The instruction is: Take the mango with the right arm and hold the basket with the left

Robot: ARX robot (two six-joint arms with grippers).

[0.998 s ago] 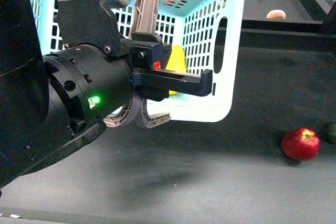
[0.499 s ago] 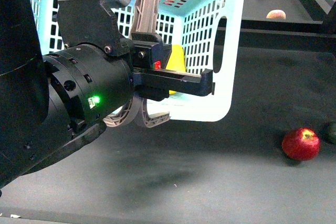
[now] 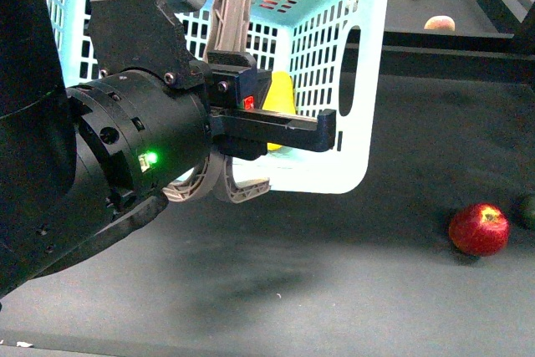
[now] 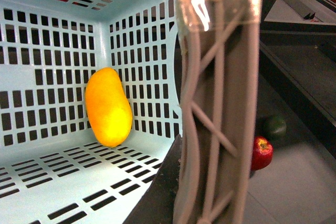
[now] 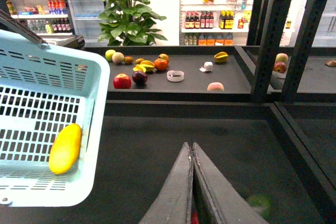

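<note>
Where the front view looks across the dark table (image 3: 351, 290), the bulky black left arm (image 3: 125, 156) fills the near left. The left gripper (image 3: 232, 35) is raised against the tilted pale blue basket (image 3: 368, 81). The mango (image 3: 282, 94) stands inside the basket, partly hidden by the arm's black bar (image 3: 284, 131). A red apple (image 3: 479, 229) lies at the near right, well apart from the basket.

From the left wrist view, one pale latticed finger (image 4: 219, 108) lies across the edge of the basket's side wall. The mango leans upright against a wall near a corner. The jaws are clamped on the basket's wall.

From the right wrist view, the right gripper (image 5: 192, 153) hangs over the table, jaws together and empty. The mango lies in the basket, well apart from it.
</note>
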